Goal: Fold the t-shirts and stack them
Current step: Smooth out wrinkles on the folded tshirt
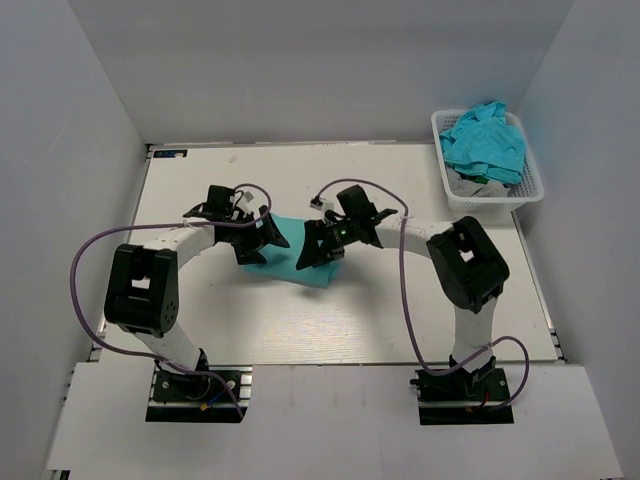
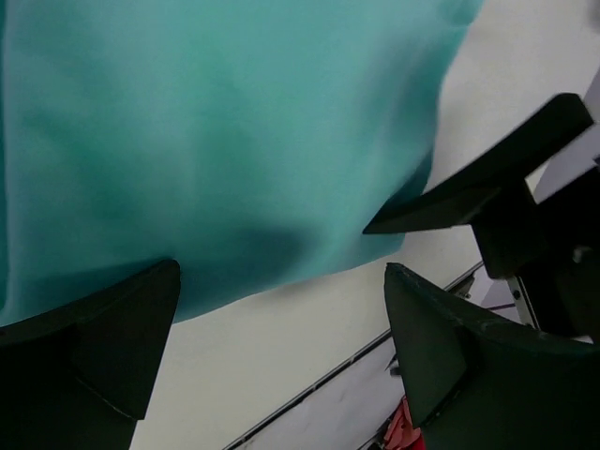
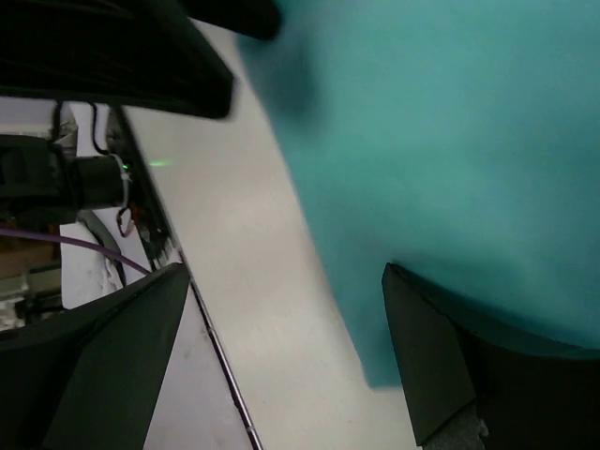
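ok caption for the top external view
Left gripper and right gripper over a teal t-shirt; more tees in the white basket

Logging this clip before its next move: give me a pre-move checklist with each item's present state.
1. Left end effector open, nothing clamped: ok.
2. Right end effector open: ok.
3. Teal t-shirt lying on the table: ok.
4. Its fold complete: cannot tell, the arms cover it.
5. Other t-shirts inside the basket: ok.
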Tool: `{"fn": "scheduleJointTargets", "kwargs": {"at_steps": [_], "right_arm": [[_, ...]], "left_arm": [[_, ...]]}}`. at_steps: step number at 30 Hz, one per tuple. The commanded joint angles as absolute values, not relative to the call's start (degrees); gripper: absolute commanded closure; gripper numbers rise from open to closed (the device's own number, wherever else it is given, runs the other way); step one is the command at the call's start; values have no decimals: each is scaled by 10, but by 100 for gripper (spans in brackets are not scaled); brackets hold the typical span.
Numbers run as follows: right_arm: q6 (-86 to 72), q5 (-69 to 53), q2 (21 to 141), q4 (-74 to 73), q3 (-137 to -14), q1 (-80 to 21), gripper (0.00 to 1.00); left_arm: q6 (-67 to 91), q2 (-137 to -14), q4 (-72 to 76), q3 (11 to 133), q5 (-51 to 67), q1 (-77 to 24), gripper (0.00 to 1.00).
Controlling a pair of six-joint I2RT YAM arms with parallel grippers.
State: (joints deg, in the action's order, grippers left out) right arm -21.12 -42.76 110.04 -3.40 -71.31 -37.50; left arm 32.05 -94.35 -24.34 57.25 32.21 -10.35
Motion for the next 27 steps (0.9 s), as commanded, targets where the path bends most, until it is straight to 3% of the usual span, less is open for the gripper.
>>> {"fn": "scheduleJointTargets", "kwargs": {"at_steps": [1, 12, 22, 27], "right_arm": [[-215, -453, 1129, -6, -679, -359, 10], [-107, -352, 1136, -117, -610, -326, 10], [-62, -389, 984, -131, -667, -321, 10], [-78, -373, 928, -117, -652, -319, 10]], "left_arm": [[323, -964, -203, 553, 315, -103, 0], [329, -953, -252, 519, 252, -87, 0], [294, -874, -325, 602, 220, -91, 0], [284, -904, -370, 642, 120, -96, 0]]}}
